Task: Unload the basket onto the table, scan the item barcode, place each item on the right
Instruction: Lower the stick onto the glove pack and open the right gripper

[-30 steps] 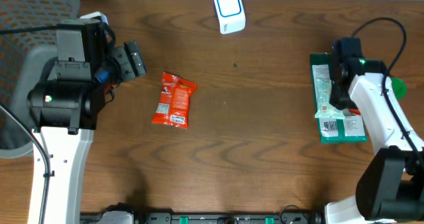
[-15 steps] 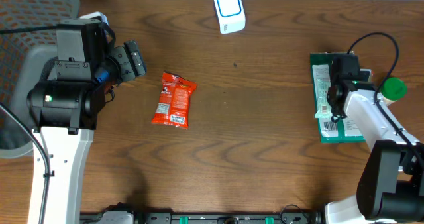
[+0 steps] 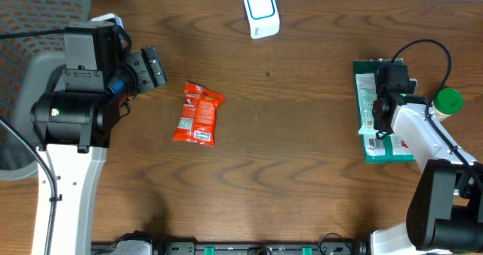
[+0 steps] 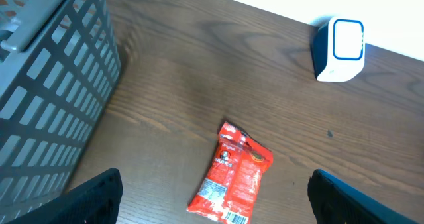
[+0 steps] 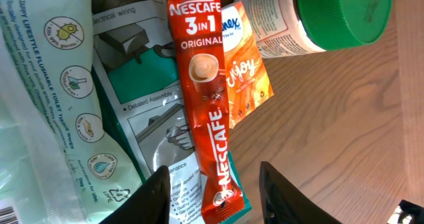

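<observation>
A red snack packet [image 3: 198, 114] lies flat on the brown table, left of centre. In the left wrist view the red snack packet [image 4: 233, 176] shows a barcode at its near end. My left gripper [image 3: 155, 66] hangs open to the packet's left, its jaws wide [image 4: 218, 211]. The white and blue scanner [image 3: 261, 12] stands at the far edge, also visible as the scanner [image 4: 340, 48]. My right gripper [image 3: 379, 112] hovers over the pile at the right. Its jaws [image 5: 218, 201] stand open around the lower end of a red Nescafe stick [image 5: 202, 98] without touching it.
The right pile holds a pale green wipes pack [image 5: 46, 98], a teal package [image 3: 389, 151], an orange sachet [image 5: 246, 71] and a bottle with a green lid [image 3: 448, 100]. A grey mesh basket [image 4: 46, 85] stands at the far left.
My right arm has shifted over the pile, uncovering the green-lidded bottle. The left arm and the red packet have not moved.
</observation>
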Robot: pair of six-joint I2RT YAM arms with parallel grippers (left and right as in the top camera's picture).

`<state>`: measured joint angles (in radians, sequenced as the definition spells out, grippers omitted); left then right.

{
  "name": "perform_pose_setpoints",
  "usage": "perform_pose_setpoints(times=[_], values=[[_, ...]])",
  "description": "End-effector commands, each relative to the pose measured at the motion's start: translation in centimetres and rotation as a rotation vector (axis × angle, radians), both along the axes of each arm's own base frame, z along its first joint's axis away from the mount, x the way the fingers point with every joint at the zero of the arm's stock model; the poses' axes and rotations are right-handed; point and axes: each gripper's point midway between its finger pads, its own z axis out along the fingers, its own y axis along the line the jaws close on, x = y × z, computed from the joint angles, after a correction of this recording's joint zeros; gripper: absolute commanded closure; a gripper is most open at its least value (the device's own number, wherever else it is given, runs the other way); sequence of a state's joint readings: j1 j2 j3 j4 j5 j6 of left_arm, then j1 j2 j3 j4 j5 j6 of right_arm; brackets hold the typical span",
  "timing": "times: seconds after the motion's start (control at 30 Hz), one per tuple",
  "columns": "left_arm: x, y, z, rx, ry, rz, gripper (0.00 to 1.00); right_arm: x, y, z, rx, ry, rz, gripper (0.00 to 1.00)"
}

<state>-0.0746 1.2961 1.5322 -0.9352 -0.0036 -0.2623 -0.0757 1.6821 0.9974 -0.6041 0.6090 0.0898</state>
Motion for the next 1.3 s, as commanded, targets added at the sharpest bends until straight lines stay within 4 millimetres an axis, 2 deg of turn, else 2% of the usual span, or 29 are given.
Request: perform_pose_setpoints(times=[0.0, 0.2, 0.43, 0.63, 1.03, 1.17, 1.27], values=[[0.1, 0.3, 0.2, 0.005, -0.004, 0.010, 0.10, -0.1, 0.0, 0.1, 0.000, -0.002, 0.001, 0.60], [0.1, 0.3, 0.2, 0.005, -0.004, 0.010, 0.10, -0.9, -1.5, 0.3, -0.020, -0.010, -0.068, 0.71], [0.1, 0.3, 0.2, 0.005, -0.004, 0.010, 0.10, -0.6, -1.1, -2.2, 0.314, -0.065, -0.074, 0.71], [0.1, 0.3, 0.2, 0.005, -0.004, 0.010, 0.10, -1.2, -2.4, -2.5, 0.379, -0.090, -0.117, 0.73], [0.1, 0.3, 0.2, 0.005, -0.004, 0.011, 0.10, -0.5, -1.5, -2.5, 0.436, -0.116, -0.095, 0.73], [0.1, 0.3, 0.2, 0.005, -0.004, 0.010, 0.10, -0.5, -1.5, -2.5, 0.439, -0.117, -0.095, 0.78], [0.1, 0.3, 0.2, 0.005, -0.004, 0.010, 0.10, 0.1, -0.3, -2.6, 0.502, -0.140, -0.087, 0.76]])
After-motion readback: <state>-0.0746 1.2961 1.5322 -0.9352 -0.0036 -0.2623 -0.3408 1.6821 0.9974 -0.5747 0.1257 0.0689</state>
